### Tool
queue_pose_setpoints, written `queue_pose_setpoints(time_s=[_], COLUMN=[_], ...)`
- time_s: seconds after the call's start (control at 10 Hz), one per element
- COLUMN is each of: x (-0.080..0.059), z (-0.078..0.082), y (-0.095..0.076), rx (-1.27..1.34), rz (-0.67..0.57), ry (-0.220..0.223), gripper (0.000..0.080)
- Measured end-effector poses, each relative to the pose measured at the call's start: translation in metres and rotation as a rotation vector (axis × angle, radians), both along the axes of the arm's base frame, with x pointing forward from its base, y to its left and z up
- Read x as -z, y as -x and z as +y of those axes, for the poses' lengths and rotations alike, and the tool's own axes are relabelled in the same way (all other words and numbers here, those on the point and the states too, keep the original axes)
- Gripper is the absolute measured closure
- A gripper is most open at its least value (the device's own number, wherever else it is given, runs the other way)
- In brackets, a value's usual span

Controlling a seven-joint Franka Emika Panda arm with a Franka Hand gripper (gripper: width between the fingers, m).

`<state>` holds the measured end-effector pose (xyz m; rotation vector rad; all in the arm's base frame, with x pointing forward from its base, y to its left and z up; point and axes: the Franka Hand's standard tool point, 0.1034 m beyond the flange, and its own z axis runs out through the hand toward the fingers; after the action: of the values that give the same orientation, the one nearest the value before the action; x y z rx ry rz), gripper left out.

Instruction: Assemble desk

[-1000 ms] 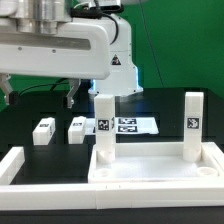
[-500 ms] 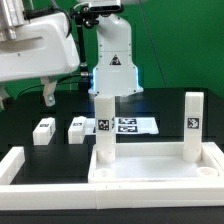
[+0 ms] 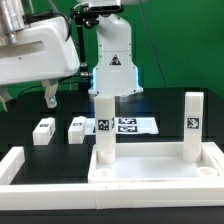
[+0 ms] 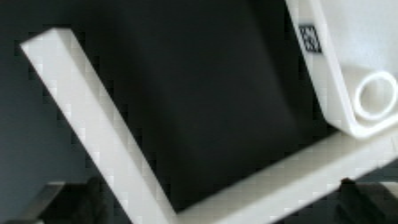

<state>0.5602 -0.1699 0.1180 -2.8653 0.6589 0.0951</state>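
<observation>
Clearly wide open, the gripper shows 2 dark fingertips well apart in the wrist view and grips nothing. Beneath it lies a corner of the white border rail, with the tabletop corner and its round socket just beyond 1 fingertip. In the exterior view, the tabletop carrying 2 upright legs sits below the gripper toward the exterior view's right, while 2 loose leg blocks lie on the black table almost under it
</observation>
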Motion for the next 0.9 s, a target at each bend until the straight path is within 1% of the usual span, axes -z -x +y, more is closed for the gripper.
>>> queue_pose_setpoints(time_s=[0.1, 0.3, 0.4, 0.6, 0.7, 0.8, 0.9], x=[0.003, 0.008, 0.009, 0.012, 0.014, 0.020, 0.031], z=[0.002, 0.005, 0.009, 0.010, 0.010, 0.009, 0.008], y=[0.017, 0.039, 0.045, 0.049, 0.051, 0.055, 0.066], rx=[-0.002, -0.003, 0.000, -0.021, -0.029, -0.034, -0.039], rz=[0.097, 0.236, 0.289, 0.402, 0.448, 0.501, 0.546], ry=[-0.079, -0.186, -0.199, -0.272, -0.300, -0.330, -0.350], gripper=[0.0150, 0.0150, 0.0150, 0.0150, 0.0150, 0.0150, 0.0150])
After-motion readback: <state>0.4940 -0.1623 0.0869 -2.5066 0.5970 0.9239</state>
